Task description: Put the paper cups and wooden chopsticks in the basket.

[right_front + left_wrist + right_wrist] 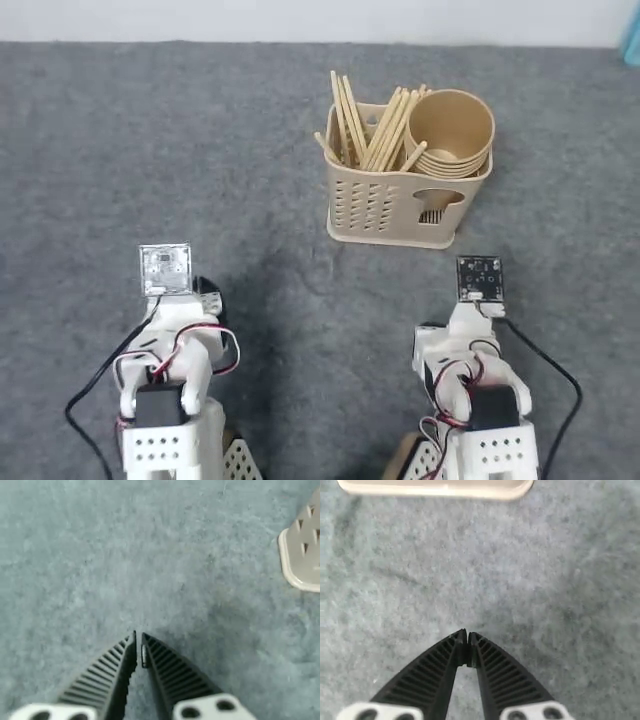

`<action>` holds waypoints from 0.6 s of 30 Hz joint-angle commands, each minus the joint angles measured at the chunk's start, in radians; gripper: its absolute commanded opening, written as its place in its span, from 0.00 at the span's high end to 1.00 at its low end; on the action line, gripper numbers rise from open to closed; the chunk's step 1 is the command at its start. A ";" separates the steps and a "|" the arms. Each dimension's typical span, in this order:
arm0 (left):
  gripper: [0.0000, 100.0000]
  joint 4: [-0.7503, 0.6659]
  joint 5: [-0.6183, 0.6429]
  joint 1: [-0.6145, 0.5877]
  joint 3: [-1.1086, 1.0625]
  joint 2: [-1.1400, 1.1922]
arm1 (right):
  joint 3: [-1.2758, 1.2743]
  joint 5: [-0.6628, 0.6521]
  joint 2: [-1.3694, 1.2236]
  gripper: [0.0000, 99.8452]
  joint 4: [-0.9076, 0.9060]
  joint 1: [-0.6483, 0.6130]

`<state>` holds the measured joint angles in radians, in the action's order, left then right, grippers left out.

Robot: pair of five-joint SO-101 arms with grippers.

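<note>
Hovering over the tabletop (150,130) with the jaws of the left arm (170,350) and right arm (470,350) clenched on nothing, sitting back from the basket (385,205) holding the paper cups (450,135) and wooden chopsticks (370,125), likely risking only toppling it by swinging forward carelessly.

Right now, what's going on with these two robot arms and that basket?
Nothing is being handled at this moment. The stack of paper cups and the wooden chopsticks stand side by side in the basket, so the job looks done. Both arms sit on the near side of the grey mat, apart from the basket. The left gripper and the right gripper are shut and hold nothing.
</note>
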<state>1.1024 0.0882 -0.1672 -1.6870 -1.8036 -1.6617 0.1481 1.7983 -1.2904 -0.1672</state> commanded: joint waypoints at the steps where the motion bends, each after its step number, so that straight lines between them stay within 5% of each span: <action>1: 0.99 0.006 -0.012 -0.051 0.002 -0.020 | -0.021 0.005 0.016 0.99 -0.018 0.012; 10: 0.99 0.163 -0.008 -0.198 0.002 -0.020 | -0.021 0.005 0.016 0.99 -0.018 0.008; 15: 0.99 0.163 -0.011 -0.190 0.002 -0.020 | -0.021 0.005 0.016 0.99 -0.018 0.008; 18: 0.99 0.163 -0.012 -0.083 0.004 -0.020 | -0.021 0.005 0.016 0.99 -0.018 0.008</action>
<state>1.2605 0.0882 -0.3376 -1.6870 -1.8036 -1.6617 0.1481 1.7983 -1.2996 -0.1703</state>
